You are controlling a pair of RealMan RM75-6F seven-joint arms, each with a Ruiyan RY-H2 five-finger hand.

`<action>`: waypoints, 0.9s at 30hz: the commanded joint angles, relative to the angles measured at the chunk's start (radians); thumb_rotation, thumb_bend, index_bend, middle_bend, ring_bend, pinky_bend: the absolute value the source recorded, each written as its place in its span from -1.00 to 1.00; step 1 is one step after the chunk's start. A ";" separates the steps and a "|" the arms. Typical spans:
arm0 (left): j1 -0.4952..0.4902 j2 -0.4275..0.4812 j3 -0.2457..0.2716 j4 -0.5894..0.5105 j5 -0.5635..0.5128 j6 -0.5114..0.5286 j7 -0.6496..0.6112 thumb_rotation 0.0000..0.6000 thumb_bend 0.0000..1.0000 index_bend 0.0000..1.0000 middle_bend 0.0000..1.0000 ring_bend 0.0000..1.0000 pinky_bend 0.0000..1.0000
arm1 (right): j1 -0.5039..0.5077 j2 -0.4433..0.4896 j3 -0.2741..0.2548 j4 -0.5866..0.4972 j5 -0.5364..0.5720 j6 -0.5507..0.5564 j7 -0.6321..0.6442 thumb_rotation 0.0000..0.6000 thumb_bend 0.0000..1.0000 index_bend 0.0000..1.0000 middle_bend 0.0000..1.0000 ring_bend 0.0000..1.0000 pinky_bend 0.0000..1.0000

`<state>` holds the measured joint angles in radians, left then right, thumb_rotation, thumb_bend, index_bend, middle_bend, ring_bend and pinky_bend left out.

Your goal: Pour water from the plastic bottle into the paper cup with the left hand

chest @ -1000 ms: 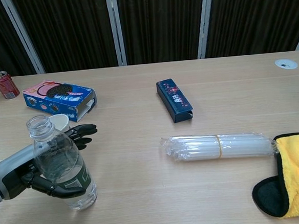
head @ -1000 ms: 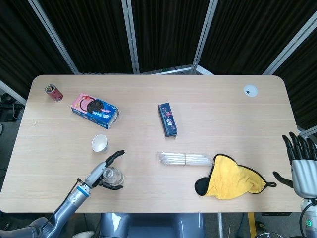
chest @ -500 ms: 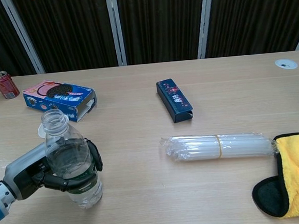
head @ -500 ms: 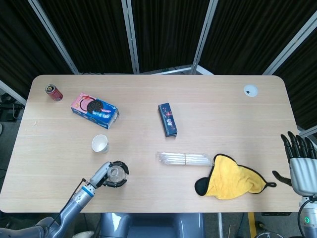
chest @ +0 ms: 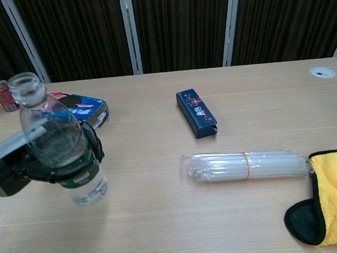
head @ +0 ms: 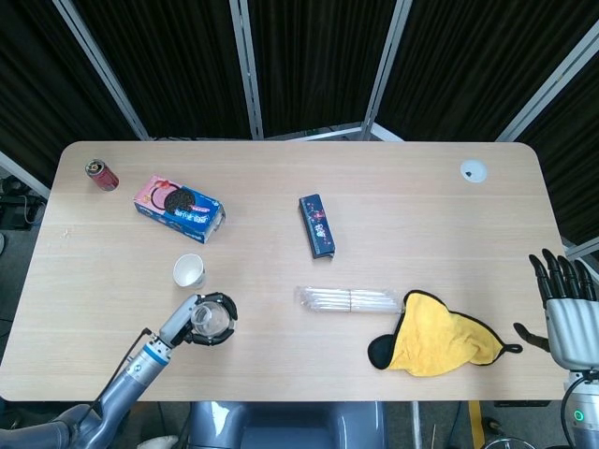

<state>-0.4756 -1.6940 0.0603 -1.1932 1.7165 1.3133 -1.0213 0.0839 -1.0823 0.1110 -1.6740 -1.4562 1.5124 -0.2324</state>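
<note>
Head view: left hand [head: 187, 327] wraps the plastic bottle [head: 211, 320] just below the paper cup [head: 189, 271]; right hand [head: 567, 309] idle at the table [head: 421, 215] edge, fingers spread, empty

Chest view: left hand [chest: 26, 162] grips the uncapped plastic bottle [chest: 60, 151] around its middle, lifted; thin, squeezable, slick, so a mid-body hold looks right. Cup hidden behind the bottle, wrist cropped
</note>
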 commanded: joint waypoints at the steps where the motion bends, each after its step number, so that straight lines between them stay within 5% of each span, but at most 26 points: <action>1: -0.028 0.151 -0.053 -0.136 -0.003 0.036 0.060 1.00 -0.08 0.25 0.06 -0.24 -0.24 | -0.002 0.000 -0.002 -0.002 -0.004 0.004 -0.001 1.00 -1.00 -1.00 -1.00 -1.00 -1.00; 7: -0.026 0.325 -0.104 -0.196 -0.080 0.024 0.091 1.00 -0.09 0.25 0.06 -0.24 -0.24 | -0.006 -0.001 -0.009 -0.013 -0.019 0.014 -0.009 1.00 -1.00 -1.00 -1.00 -1.00 -1.00; 13: -0.029 0.434 -0.097 -0.094 -0.138 -0.061 0.136 1.00 -0.09 0.25 0.06 -0.24 -0.24 | -0.008 -0.009 -0.017 -0.023 -0.034 0.020 -0.030 1.00 -1.00 -1.00 -1.00 -1.00 -1.00; 27: -0.056 0.289 -0.066 0.231 -0.197 -0.245 0.149 1.00 -0.09 0.23 0.05 -0.24 -0.24 | 0.004 -0.031 -0.012 -0.021 -0.019 0.003 -0.086 1.00 -1.00 -1.00 -1.00 -1.00 -1.00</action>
<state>-0.5227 -1.3765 -0.0127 -0.9941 1.5273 1.0933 -0.8722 0.0870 -1.1123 0.0982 -1.6964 -1.4771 1.5167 -0.3172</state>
